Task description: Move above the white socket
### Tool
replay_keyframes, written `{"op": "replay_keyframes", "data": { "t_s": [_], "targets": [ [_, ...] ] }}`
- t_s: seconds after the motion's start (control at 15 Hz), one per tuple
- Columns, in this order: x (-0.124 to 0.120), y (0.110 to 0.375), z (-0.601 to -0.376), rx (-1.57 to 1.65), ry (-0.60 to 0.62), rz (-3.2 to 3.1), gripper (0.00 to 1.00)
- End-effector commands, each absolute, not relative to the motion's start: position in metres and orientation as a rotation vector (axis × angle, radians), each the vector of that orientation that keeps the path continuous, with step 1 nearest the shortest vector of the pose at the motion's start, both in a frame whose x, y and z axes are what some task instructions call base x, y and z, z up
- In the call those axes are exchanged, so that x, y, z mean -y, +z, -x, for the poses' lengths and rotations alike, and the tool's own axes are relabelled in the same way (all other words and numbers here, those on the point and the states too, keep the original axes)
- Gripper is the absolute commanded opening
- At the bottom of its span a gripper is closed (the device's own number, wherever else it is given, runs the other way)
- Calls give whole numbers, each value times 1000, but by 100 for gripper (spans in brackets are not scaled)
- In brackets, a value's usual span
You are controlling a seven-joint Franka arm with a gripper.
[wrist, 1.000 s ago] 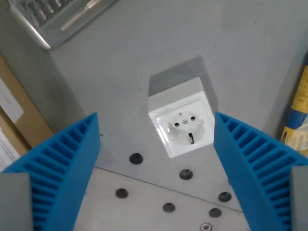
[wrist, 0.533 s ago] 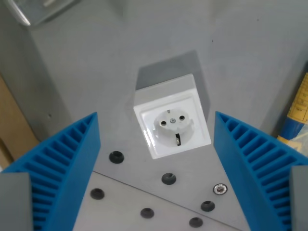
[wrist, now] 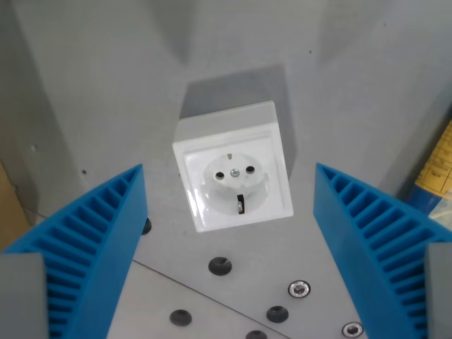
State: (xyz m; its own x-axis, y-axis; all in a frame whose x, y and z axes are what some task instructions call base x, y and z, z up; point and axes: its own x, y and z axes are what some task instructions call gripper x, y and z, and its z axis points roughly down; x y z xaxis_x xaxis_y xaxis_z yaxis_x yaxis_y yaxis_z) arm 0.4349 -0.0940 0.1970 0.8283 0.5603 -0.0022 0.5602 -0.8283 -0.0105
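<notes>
Between the wide-open jaws of the gripper point(wrist: 229, 247) sits the socket point(wrist: 233, 168), so centring looks nearly done, needing a slight forward nudge.

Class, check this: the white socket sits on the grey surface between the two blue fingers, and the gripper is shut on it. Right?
Not quite. In the wrist view the gripper is open; its blue fingers stand clear of the white socket on either side. The rest holds.

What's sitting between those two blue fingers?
In the wrist view, the white socket sits between the fingers of the open end effector, touching neither, with bare grey table around it.
</notes>
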Motion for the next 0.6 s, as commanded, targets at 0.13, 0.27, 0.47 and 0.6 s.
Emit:
{"op": "replay_keyframes", "data": {
  "t_s": [0.13,0.27,0.47,0.6],
  "targets": [
    [103,186,-424,1144,-220,2883,100],
    [105,182,-422,1153,-225,2878,100],
    [108,177,-419,1153,-222,2872,100],
    [110,174,-418,1155,-225,2869,100]
  ]
}}
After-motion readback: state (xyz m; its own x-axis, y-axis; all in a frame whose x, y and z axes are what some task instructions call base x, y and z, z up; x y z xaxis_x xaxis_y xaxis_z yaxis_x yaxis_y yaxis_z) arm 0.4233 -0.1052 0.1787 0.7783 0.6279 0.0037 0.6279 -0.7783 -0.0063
